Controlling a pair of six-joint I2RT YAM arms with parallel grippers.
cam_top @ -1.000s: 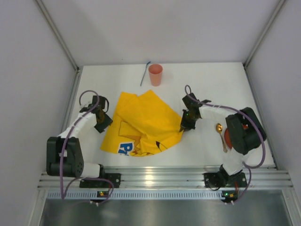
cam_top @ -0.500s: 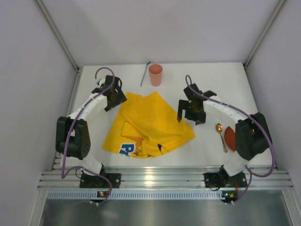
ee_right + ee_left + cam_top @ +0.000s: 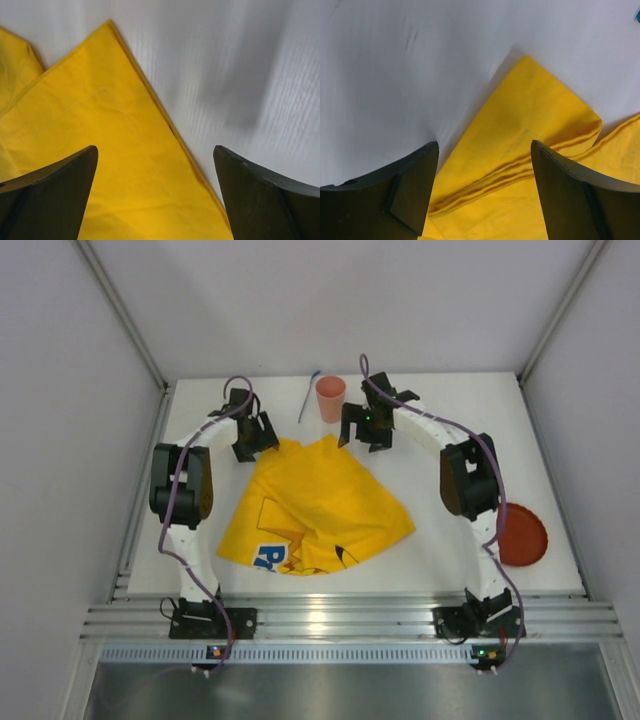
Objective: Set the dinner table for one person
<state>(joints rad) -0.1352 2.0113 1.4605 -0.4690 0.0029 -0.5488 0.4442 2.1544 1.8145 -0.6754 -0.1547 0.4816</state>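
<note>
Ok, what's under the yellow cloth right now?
Only the white table shows around the yellow cloth. In both wrist views its far corners lie flat on bare tabletop. Nothing pokes out at the edges. Whatever lies beneath the bunched middle is covered.

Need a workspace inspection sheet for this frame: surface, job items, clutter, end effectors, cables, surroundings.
Surface: white dinner table, one faint dark mark in the left wrist view.
Job's things: crumpled yellow cloth mid-table; pink cup upright at the far edge; thin blue utensil lying left of it; red plate near the right edge.
Clutter: nothing seen.
End effectors: left end effector open over a far corner of the cloth; right end effector open over another far corner; both empty.
Cables: purple cables loop along both arms; no snag seen.
Surroundings: white enclosure walls; aluminium rail at the near edge.
</note>
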